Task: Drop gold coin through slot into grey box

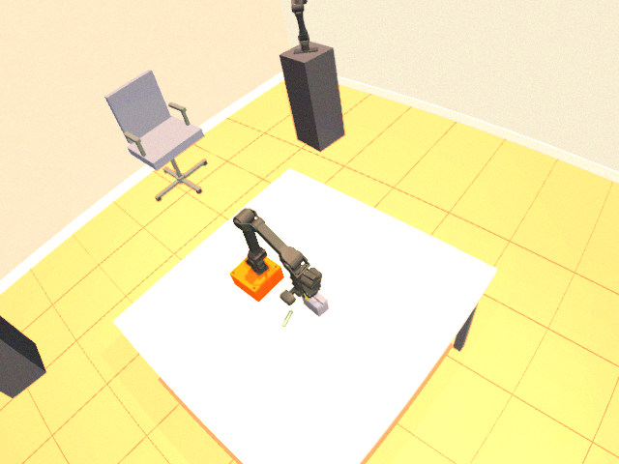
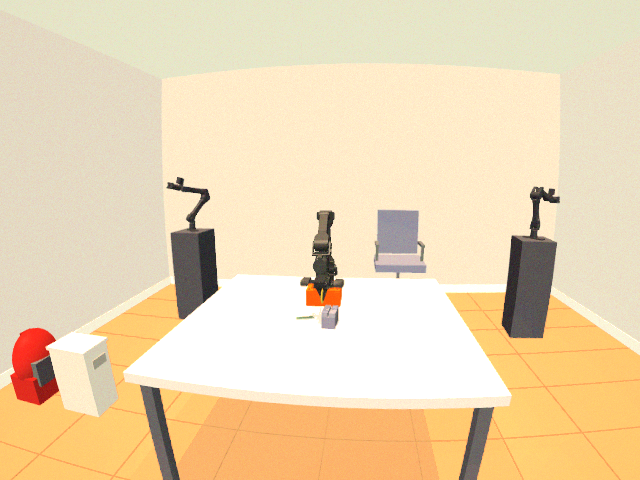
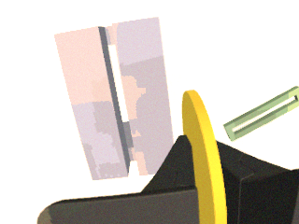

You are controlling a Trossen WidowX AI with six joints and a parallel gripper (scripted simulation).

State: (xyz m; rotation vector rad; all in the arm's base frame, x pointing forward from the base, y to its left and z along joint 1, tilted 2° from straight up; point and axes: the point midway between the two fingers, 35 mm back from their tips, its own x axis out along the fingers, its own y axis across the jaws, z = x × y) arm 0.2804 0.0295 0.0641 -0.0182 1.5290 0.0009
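The gold coin (image 1: pixel 307 298) (image 2: pixel 322 295) (image 3: pixel 193 112) is upright on edge in my gripper (image 3: pixel 189 143) (image 2: pixel 321 291), which is shut on it; its rounded edge sticks out past the fingers. The grey box (image 1: pixel 319 306) (image 2: pixel 329 320) (image 3: pixel 151 107) stands just beside and below the coin, which is outside it. The lid slot runs nearly up and down in the wrist view, left of the coin; the coin's edge leans slightly differently there. The empty green holder (image 2: pixel 305 317) (image 3: pixel 230 133) lies flat to the coin's right in the wrist view.
The arm stands on an orange base block (image 1: pixel 257 287) (image 2: pixel 333 297) on the white table (image 1: pixel 360 360) (image 2: pixel 361 361). A chair (image 1: pixel 139 107) (image 2: pixel 397 232) and dark pedestals (image 1: pixel 312 95) (image 2: pixel 528 289) with other arms stand off the table.
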